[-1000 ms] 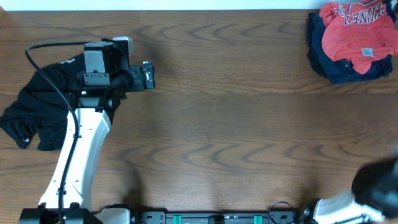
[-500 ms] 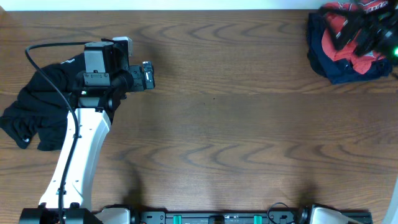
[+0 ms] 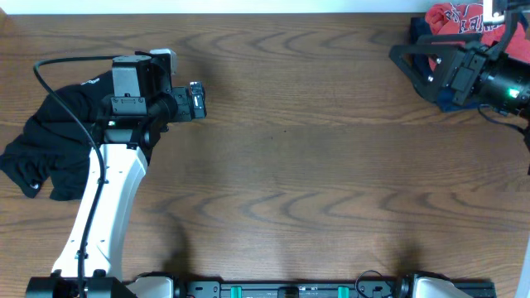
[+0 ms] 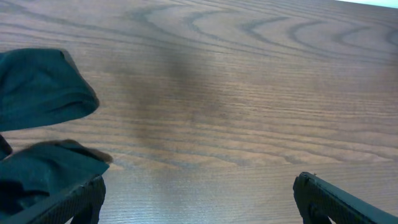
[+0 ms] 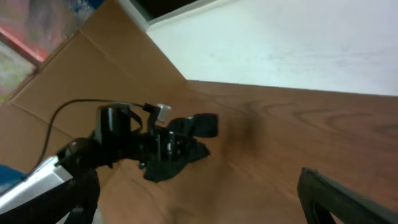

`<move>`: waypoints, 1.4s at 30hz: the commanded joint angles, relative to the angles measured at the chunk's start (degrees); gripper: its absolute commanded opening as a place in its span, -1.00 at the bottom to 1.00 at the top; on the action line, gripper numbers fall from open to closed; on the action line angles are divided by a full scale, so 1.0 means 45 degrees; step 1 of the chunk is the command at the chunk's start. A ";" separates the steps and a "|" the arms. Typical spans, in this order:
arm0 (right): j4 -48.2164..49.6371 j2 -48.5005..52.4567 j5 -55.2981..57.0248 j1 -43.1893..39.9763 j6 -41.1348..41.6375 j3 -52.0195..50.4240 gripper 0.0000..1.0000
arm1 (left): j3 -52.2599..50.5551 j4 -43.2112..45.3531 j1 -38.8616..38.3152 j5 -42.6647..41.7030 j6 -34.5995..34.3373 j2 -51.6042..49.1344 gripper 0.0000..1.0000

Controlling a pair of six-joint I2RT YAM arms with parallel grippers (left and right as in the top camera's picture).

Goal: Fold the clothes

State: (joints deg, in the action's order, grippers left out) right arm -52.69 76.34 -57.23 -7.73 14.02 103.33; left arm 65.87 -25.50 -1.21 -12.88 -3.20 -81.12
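A crumpled black garment (image 3: 41,149) lies at the table's left edge, partly under my left arm. It also shows in the left wrist view (image 4: 40,93) and, far off, in the right wrist view (image 5: 177,158). My left gripper (image 3: 199,101) (image 4: 199,211) is open and empty, pointing right over bare wood just right of the garment. A pile of red and navy clothes (image 3: 451,16) sits at the far right corner. My right gripper (image 3: 410,62) (image 5: 199,211) is open and empty, held above the table at the pile's left side, pointing left and hiding much of the pile.
The wooden table (image 3: 290,165) stretches between the two piles. The left arm's white link (image 3: 108,207) runs from the front edge up to the garment. A white wall and a cardboard panel (image 5: 81,81) stand beyond the table's far left side.
The right arm has swung from the front right corner up to the far right and now hangs over the red and navy pile. The left arm and black garment have not moved.
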 commanded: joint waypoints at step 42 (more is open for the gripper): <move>1.2191 -1.5912 0.8417 0.1569 -0.4075 -2.2474 0.99 | 0.0165 0.0010 0.0039 0.0170 -0.0019 -0.0102 0.96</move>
State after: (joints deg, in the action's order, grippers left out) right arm 2.72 6.59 -20.64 -1.08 -5.21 3.99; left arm 65.87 -25.50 -1.21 -12.84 -3.20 -81.14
